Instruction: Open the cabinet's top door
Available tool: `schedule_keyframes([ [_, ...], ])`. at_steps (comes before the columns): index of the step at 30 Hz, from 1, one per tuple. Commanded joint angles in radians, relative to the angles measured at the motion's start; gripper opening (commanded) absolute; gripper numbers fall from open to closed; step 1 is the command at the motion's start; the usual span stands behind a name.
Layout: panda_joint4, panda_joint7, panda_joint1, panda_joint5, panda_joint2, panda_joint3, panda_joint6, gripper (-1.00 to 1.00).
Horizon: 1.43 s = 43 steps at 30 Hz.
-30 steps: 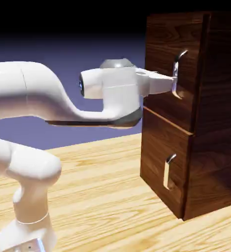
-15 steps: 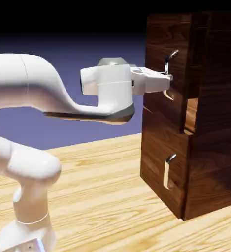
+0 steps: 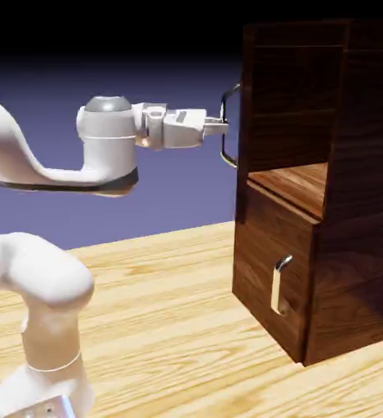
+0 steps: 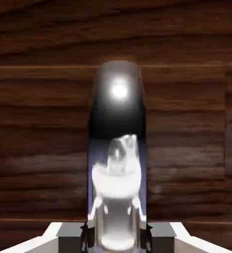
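Note:
The cabinet [image 3: 362, 245] is a tall dark-brown wooden box at the exterior view's right. Its top door [image 3: 247, 90] stands swung out and shows nearly edge-on at the cabinet's left front edge, leaving the upper compartment and its lighter shelf floor [image 3: 296, 181] exposed. The door's long silver handle [image 3: 227, 131] sticks out to the left, and my gripper [image 3: 221, 128] is shut on it with the arm stretched level. In the hand view the shiny handle [image 4: 116, 148] runs up between my fingertips [image 4: 70, 238], with the door's wood [image 4: 38, 123] filling the picture behind it.
Below the open compartment the shorter lower panel [image 3: 268, 261] is closed and carries a small silver handle [image 3: 281, 286]. The cabinet stands on a light wooden table [image 3: 162, 310]. My arm's base [image 3: 47, 359] rises at the lower left.
My gripper closed on the handle and pulled back to the left. The top door swung from closed to wide open, uncovering the compartment's inside.

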Motion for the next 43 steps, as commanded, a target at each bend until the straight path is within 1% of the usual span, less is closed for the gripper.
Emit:
schedule_keyframes([
  [1, -0.001, -0.002, 0.000, 0.038, 0.000, 0.036, -0.038, -1.00],
  [7, 0.031, 0.005, -0.006, 0.252, 0.046, 0.254, -0.269, -1.00],
  [13, 0.136, 0.037, -0.047, 0.442, 0.163, 0.471, -0.515, -1.00],
  [22, 0.414, 0.115, -0.225, 0.639, 0.425, 0.795, -0.905, -1.00],
  [31, 0.710, 0.215, -0.479, 0.693, 0.699, 1.122, -1.259, -1.00],
  [37, 0.840, 0.280, -0.652, 0.682, 0.839, 1.339, -1.423, -1.00],
  [40, 0.874, 0.291, -0.754, 0.683, 0.862, 1.447, -1.456, -1.00],
  [43, 0.901, 0.279, -0.863, 0.699, 0.839, 1.538, -1.457, -1.00],
])
